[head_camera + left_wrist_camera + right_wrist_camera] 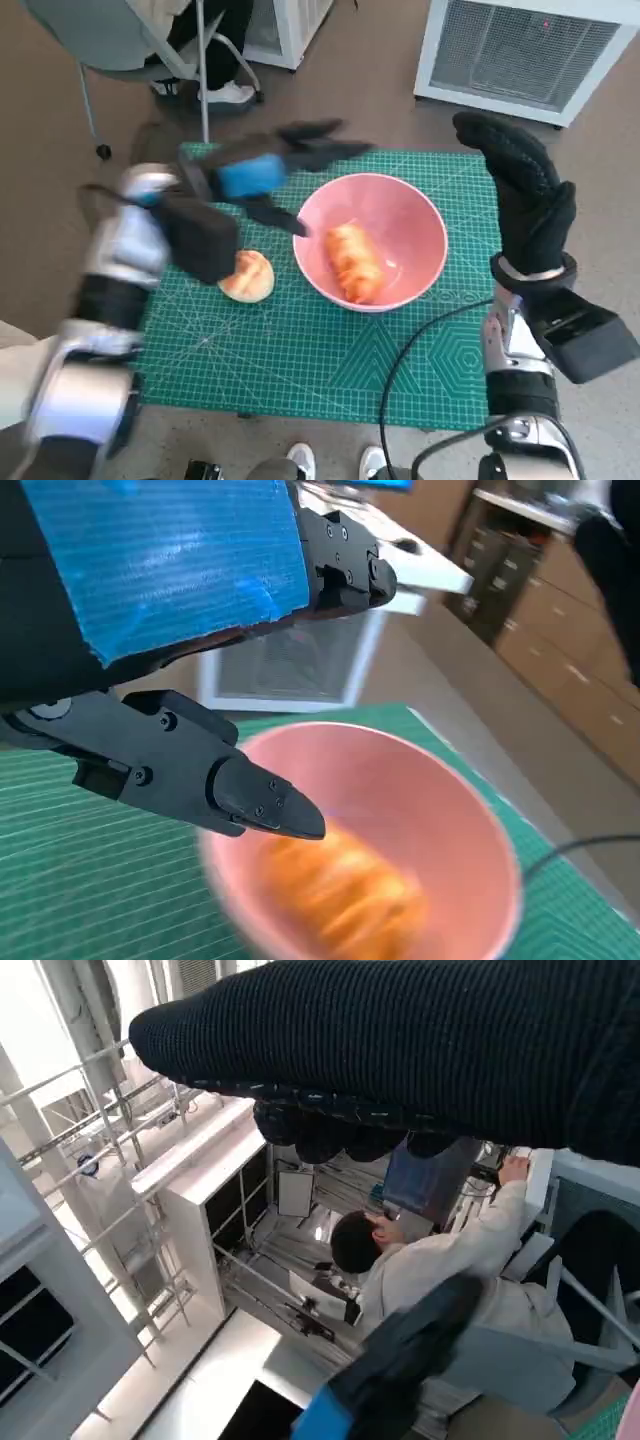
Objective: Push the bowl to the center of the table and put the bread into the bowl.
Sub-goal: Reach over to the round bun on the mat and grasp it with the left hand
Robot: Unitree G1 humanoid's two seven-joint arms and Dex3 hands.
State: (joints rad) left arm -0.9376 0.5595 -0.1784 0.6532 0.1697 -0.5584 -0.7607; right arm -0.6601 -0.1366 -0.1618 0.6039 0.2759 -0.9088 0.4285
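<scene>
A pink bowl [405,225] stands near the middle of the green mat [300,350], with a long orange bread [355,262] lying inside it. The left wrist view shows the same bowl [440,810] and the bread [340,895], blurred. A second, round bread [248,276] lies on the mat just left of the bowl. My left hand [262,172] hovers above the bowl's left rim, fingers spread and holding nothing. My right hand [520,185] stands upright to the right of the bowl, fingers raised and apart, empty. In the right wrist view the glove [420,1050] fills the top.
A chair [150,45] with a seated person's feet is behind the table at the far left. A white slatted unit [520,50] stands at the far right. A black cable [420,350] runs over the mat's front right. A person [450,1270] sits at a desk in the right wrist view.
</scene>
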